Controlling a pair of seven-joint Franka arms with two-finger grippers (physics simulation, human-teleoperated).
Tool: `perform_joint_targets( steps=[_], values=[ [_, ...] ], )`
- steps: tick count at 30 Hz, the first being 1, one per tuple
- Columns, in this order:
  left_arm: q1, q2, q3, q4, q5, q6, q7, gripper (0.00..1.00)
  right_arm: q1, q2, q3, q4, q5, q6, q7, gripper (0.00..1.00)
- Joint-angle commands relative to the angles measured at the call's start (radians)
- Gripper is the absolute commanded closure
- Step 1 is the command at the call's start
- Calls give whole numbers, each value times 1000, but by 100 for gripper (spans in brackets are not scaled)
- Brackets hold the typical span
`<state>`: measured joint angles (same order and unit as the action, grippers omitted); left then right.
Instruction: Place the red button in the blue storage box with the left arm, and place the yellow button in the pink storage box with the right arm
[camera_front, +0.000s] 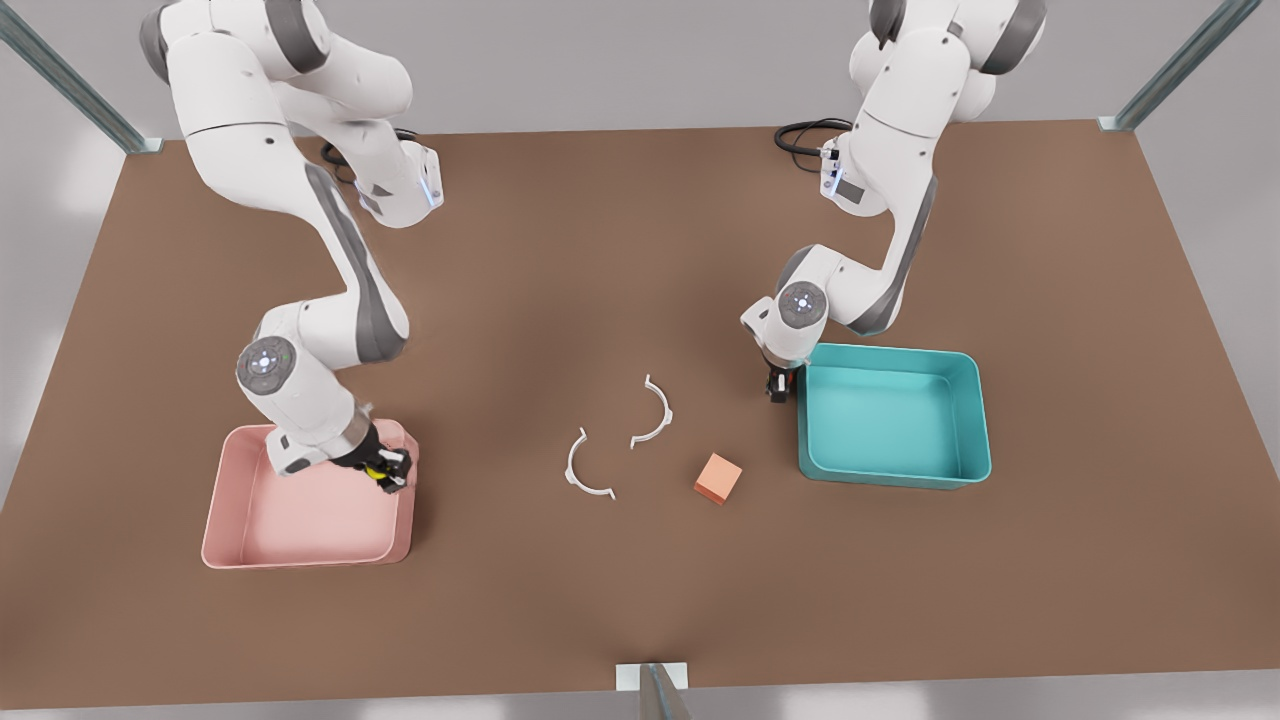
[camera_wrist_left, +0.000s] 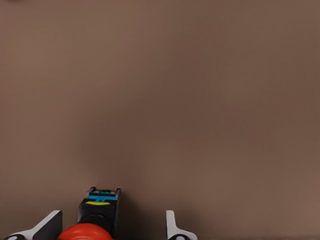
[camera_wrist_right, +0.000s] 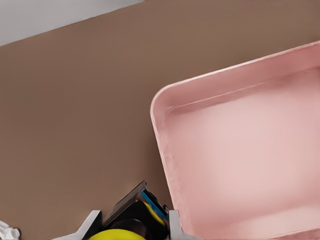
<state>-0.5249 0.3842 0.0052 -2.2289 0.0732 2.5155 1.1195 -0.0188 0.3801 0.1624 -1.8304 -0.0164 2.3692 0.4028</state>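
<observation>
Front view showed a brown tabletop with two white curved clips, one just beside the other, near the middle, and an orange cube just beside them toward the front view's right, between clips and blue tray. None of these lay between either claw and its tray. Wide bare tabletop lay around both trays, and metal frame posts stood at the corners. The pink tray sat at the front view's left, near the front edge, blue tray at the right.

Right claw hung over the pink tray's rim, at the side facing the clips, pinching the yellow button; right wrist view showed the yellow button between the fingers, just outside the pink tray's rim, above bare tabletop.

Left claw sat low, just outside the blue tray's near-centre wall. Left wrist view showed the red button pinched between its fingers, over bare tabletop.
</observation>
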Motion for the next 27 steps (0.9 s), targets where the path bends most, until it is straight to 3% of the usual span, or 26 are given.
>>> perform_joint_targets(
  steps=[1,2,4,7,8,9,11,13,16,18,19,20,23,27],
  values=[
    [0,2,4,-6,0,48,71,0,-62,14,-1,3,-11,-104,-364,51],
    [0,5,4,-11,0,55,69,0,-104,31,0,2,-11,-104,-416,51],
    [0,5,9,-17,0,63,71,22,-135,74,0,0,-11,-104,-447,49],
    [0,4,9,-17,0,63,71,30,-145,114,0,3,-11,-96,-441,40],
    [0,4,10,-17,0,63,71,34,-145,121,0,5,-11,-90,-435,13],
    [-1,1,9,-15,0,62,72,37,-144,125,0,28,-10,-96,-430,0],
    [-1,-7,10,-9,0,58,68,39,-138,123,0,91,-11,-113,-432,0],
    [-3,-27,9,-8,0,49,59,40,-119,112,17,302,-65,-338,-366,0],
    [-4,-36,9,9,0,20,52,45,-38,0,29,488,-102,-594,-271,0],
    [-4,-33,9,12,0,16,54,50,-75,-157,51,479,-100,-737,-285,0],
    [-4,-31,9,12,0,16,57,52,-41,-225,-6,399,-99,-754,-286,0],
    [-4,-33,9,14,0,16,56,52,77,-236,-115,341,-89,-757,-286,0],
    [-9,-102,6,89,-1,-159,22,52,46,-144,-98,441,-40,-788,-331,0],
    [0,-186,15,167,-9,-345,31,52,62,-152,-103,441,-42,-794,-318,0]
  ],
)
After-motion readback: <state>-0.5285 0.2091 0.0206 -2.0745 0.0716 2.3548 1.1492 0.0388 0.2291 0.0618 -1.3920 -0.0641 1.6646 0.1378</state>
